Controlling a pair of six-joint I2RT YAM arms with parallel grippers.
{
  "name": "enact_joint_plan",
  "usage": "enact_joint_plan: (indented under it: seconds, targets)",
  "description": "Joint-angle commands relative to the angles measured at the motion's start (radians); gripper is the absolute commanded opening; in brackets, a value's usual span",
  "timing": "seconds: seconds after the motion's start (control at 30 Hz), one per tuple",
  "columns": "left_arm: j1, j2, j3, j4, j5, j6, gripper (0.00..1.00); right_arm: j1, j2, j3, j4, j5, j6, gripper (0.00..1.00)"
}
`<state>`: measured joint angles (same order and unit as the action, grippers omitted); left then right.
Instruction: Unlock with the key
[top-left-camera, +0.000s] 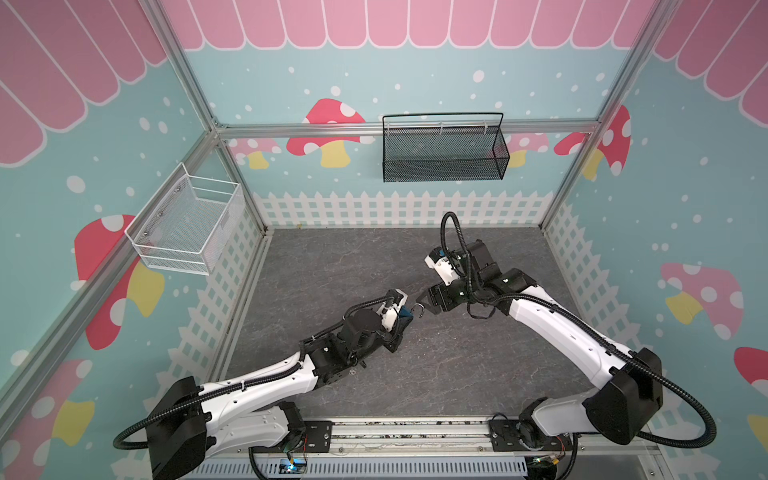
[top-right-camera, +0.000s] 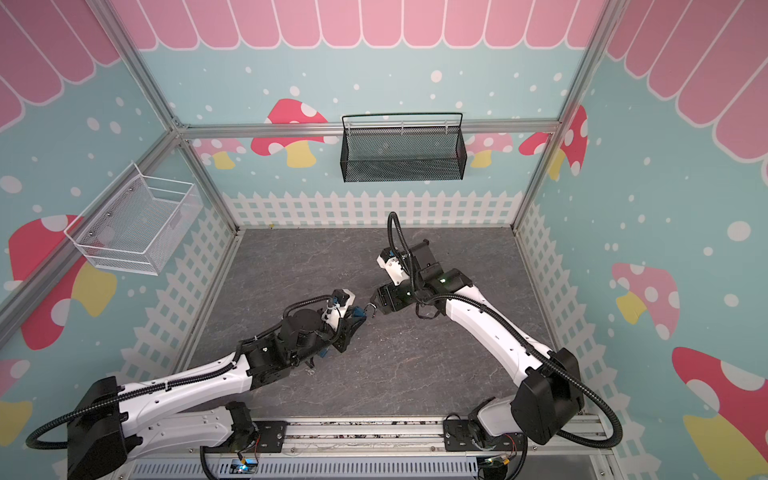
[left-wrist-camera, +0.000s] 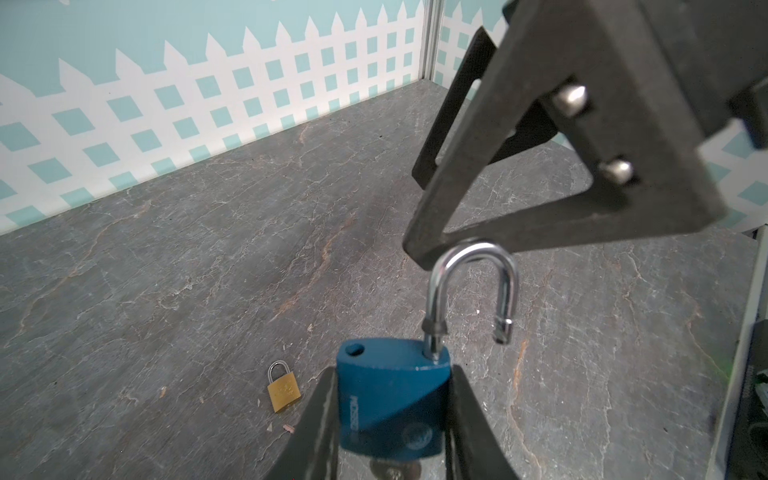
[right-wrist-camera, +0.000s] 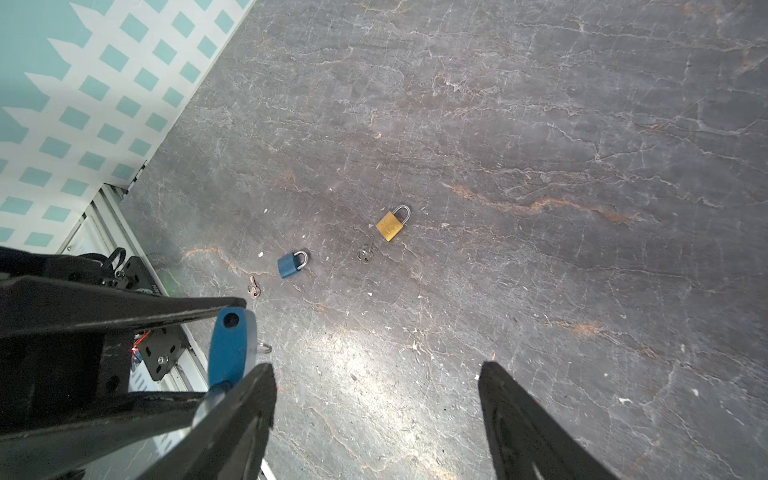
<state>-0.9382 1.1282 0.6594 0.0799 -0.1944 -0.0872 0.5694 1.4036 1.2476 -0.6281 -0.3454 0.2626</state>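
Left wrist view: left gripper (left-wrist-camera: 392, 374) clamps the blue padlock (left-wrist-camera: 390, 403), shackle (left-wrist-camera: 473, 259) sprung open; right gripper (left-wrist-camera: 415, 214) spread wide.

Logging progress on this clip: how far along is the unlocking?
Done: on the big blue padlock the shackle has one end clear of the body. In hand: the left pincer grips that lock; the right pincer, open, is beside the shackle. Left: perhaps the brass padlock and small blue padlock, both lying shut on the table.

Blue-painted padlock (left-wrist-camera: 390, 399), glossy metal shackle (left-wrist-camera: 473, 266); matt stone-look tabletop (left-wrist-camera: 208, 249)
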Motion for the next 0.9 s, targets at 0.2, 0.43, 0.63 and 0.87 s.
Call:
enact_joint_plan:
  seconds: [0.2,0.43,0.63,0.87]
  targets:
    - [0.041,0.035,0.06,-0.039,-0.076,-0.083,0.0,-0.01,-0.045,-0.036,-0.004,-0.018,-0.007,0.81]
    - [0.137,0.103,0.144,-0.249,-0.119,-0.22,0.0,-0.017,-0.05,-0.09,0.025,0.111,0.031,0.81]
    - [0.312,0.219,0.221,-0.42,-0.038,-0.353,0.0,-0.016,-0.09,-0.195,0.151,0.044,0.073,0.8]
    - [0.432,0.419,0.358,-0.561,0.036,-0.391,0.0,-0.016,-0.106,-0.281,0.242,0.0,0.113,0.8]
